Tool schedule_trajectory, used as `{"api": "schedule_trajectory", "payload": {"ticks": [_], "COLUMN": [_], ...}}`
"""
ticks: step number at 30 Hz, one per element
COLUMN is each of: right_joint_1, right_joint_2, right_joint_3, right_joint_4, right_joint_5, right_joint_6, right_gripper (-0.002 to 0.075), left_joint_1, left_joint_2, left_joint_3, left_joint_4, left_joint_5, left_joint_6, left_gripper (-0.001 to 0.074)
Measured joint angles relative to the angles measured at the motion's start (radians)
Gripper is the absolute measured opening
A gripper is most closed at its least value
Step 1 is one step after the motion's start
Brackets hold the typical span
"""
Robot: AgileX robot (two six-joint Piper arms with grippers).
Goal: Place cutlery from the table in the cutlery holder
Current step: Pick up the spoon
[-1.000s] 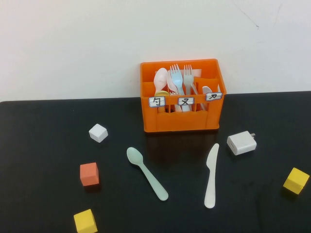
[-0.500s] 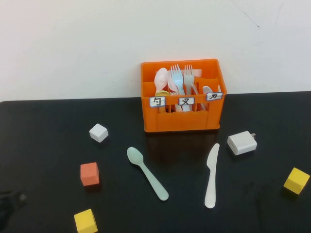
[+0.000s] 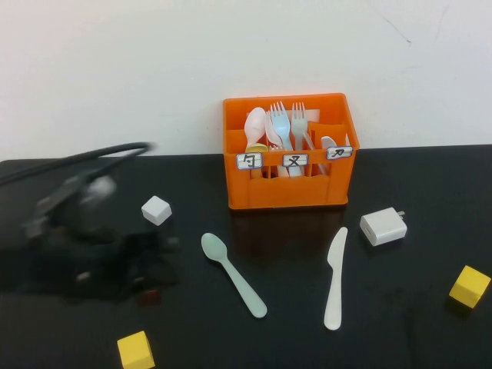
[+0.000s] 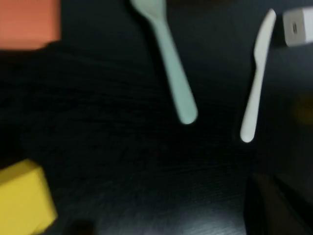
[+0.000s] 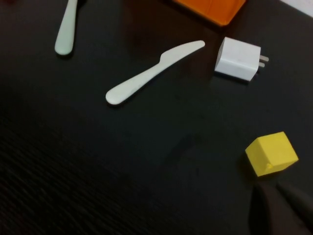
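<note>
Black tabletop [image 3: 430, 177] meets a white wall, with the orange cutlery holder [image 3: 288, 188] at its back edge. Nearer the front lie the mint spoon [image 3: 233, 275] and cream knife [image 3: 334, 278], apart. Around them: white cube [image 3: 156, 210], charger [image 3: 382, 226], two yellow cubes [image 3: 469, 286]. Left gripper [image 3: 154, 265], blurred, fingers shut, hovers between spoon and left edge. Right gripper [image 5: 288, 208], shut, hangs near the right-edge yellow cube.

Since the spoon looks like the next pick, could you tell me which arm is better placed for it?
Left, probably: the left arm is over the table's left side, near the spoon. The right arm is not in the high view.
</note>
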Motion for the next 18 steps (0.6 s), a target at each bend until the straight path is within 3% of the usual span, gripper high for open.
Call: {"api": "schedule_trajectory", "payload": {"ticks": [5,10,18], "right_joint_1": [0.000,0.000,0.000], "right_joint_2": [0.008,0.008,0.008], "right_joint_3": [0.000,0.000,0.000], "right_joint_4": [0.000,0.000,0.000], "right_joint_5": [0.001,0.001,-0.001], "right_joint_6": [-0.002,-0.002,-0.002], "right_gripper": [-0.0002,-0.0002,-0.0002], "left_joint_1": [-0.159,-0.229,-0.350], "left_joint_2": [0.158,0.298,0.468], "left_joint_3": [-0.138,-0.263,-0.430], "left_joint_4": [0.135,0.300,0.786], "left_joint_5": [-0.040,-0.044,-0.036], "left_joint_6": [-0.121,-0.322,-0.858], "left_gripper": [-0.0001,-0.0001,-0.0001]}}
